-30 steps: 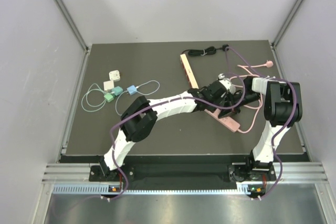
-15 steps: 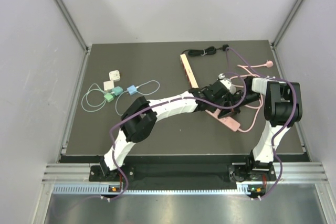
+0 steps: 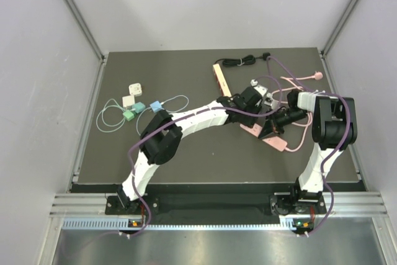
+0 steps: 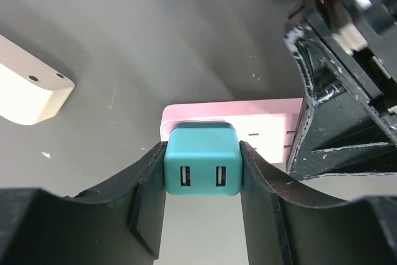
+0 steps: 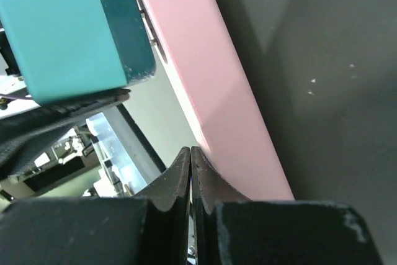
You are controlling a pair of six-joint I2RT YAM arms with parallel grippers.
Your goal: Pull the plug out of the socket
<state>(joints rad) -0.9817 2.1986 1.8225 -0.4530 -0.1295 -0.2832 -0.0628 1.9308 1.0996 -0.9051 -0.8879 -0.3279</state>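
The teal plug (image 4: pixel 201 161) sits right of the table's (image 3: pixel 186 153) middle, at the far-left end of the pink socket strip (image 4: pixel 260 125), just near of the cream strip (image 4: pixel 28 91). The left gripper (image 4: pixel 201 175) is about half open and clamped on it, its black fingers (image 4: pixel 146 184) flat against two opposite sides. The right gripper (image 5: pixel 190 159) is fully closed with nothing in it, its tips just beside the strip's edge; whether it actually presses the strip down cannot be told. The likeliest fault is the strip rising with the plug, since only that one closed tip could steady it. A pull off the prong line could also jam the prongs or rock the strip sideways, and the smooth plug could slip out between the pads if the socket bites harder than the grip. The plug's USB face points away from the strip, toward the left wrist; its prongs point into the strip's face, and a thin gap shows there in the right wrist view. The strip's long axis runs from far-left to near-right
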